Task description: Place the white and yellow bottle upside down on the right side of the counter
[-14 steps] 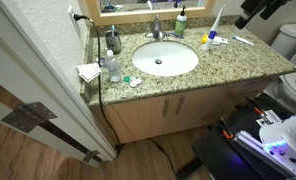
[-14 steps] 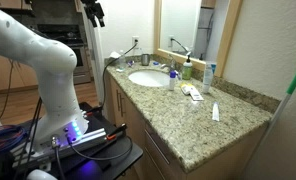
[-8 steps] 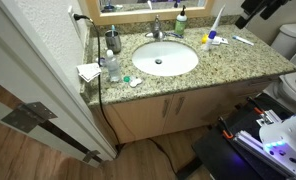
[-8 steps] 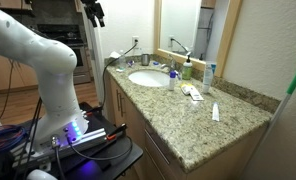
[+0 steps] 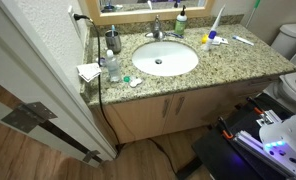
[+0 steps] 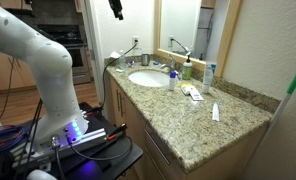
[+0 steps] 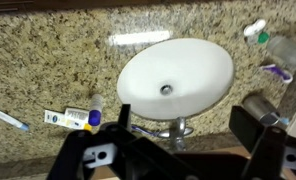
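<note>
The white and yellow bottle (image 5: pixel 204 42) stands on the granite counter (image 5: pixel 238 65) just right of the white sink (image 5: pixel 165 58). It also shows in an exterior view (image 6: pixel 172 79) and in the wrist view (image 7: pixel 93 113), next to a flat tube (image 7: pixel 63 117). My gripper (image 6: pixel 116 8) hangs high in the air, well above the counter and away from the bottle. In the wrist view its fingers (image 7: pixel 188 125) are wide apart with nothing between them, over the faucet (image 7: pixel 158 128). In the overhead exterior view the gripper is out of view.
A green soap bottle (image 5: pixel 181 20) stands behind the faucet (image 5: pixel 156 32). A toothbrush (image 5: pixel 243 40) lies at the right of the counter. A clear bottle and a metal cup stand at the left end. A toilet (image 5: pixel 288 40) is beyond the right edge.
The gripper has left the top right corner of the overhead exterior view. In the side exterior view it has moved right along the top edge, toward the counter. The objects have not moved.
</note>
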`<act>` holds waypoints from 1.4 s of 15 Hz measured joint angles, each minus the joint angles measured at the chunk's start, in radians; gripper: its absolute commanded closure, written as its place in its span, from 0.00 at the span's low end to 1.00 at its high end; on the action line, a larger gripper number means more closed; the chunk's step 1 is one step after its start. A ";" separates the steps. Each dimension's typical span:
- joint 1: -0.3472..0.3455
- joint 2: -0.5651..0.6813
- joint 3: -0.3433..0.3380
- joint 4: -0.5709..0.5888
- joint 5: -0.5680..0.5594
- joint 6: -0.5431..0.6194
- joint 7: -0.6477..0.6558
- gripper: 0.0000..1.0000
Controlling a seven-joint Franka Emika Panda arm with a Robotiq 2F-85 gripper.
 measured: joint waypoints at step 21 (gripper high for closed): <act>-0.225 0.309 -0.200 0.181 -0.119 0.082 0.213 0.00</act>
